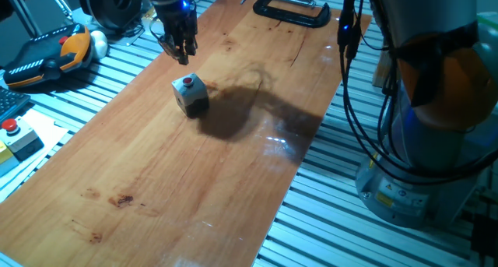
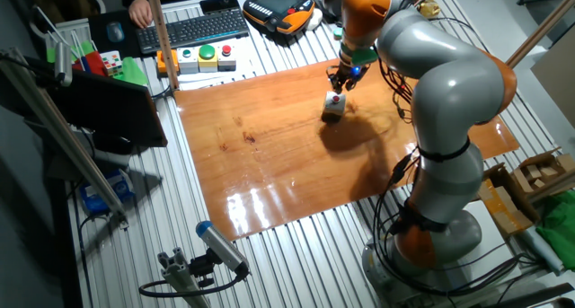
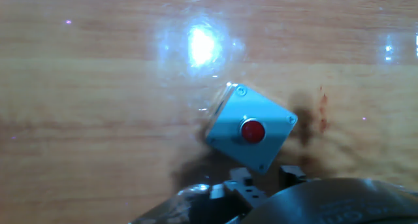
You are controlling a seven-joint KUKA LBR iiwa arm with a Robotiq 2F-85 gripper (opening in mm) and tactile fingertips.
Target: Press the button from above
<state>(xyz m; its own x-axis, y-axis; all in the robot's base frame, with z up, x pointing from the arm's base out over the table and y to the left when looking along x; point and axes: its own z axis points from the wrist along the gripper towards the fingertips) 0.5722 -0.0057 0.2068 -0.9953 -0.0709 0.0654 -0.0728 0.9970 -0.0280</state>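
Approach step: gripper (image 1: 182, 55) hovers above the button (image 1: 187, 82), fingers partly open and closing; next move requires centring, then straight descent.

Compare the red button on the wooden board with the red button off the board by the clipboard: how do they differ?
The button on the wooden board sits in a small plain light-grey cube; the other red button sits in a grey box next to a yellow one. The first stands just below the gripper; the second lies off the board on the slatted table, far from it. Both have round red caps facing up.
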